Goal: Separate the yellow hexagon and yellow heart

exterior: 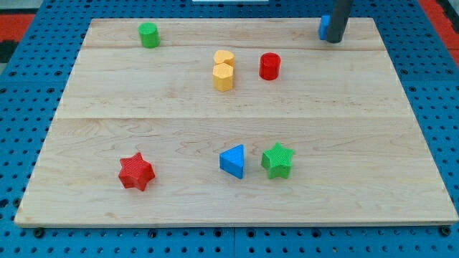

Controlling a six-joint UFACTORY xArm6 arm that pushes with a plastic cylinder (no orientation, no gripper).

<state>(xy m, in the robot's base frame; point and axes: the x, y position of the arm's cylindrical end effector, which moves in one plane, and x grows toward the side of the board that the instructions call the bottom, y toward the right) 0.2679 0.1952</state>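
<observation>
My tip [333, 41], the lower end of the dark rod that serves as end effector, rests on the wooden desk [373, 179] near the view's top right; it carries no jaws and holds nothing. Just to its left, partly hidden behind the rod, a blue block [324, 26] touches or nearly touches it; its shape cannot be made out. The yellow heart [224, 59] and yellow hexagon [223, 77] lie well to the left of my tip and a little below, pressed together, heart above hexagon. A red cylinder [270, 66] stands between them and my tip. Far left sits a green cylinder [148, 34]. Well below lie a red star [135, 172], blue triangle [233, 160] and green star [277, 160].
</observation>
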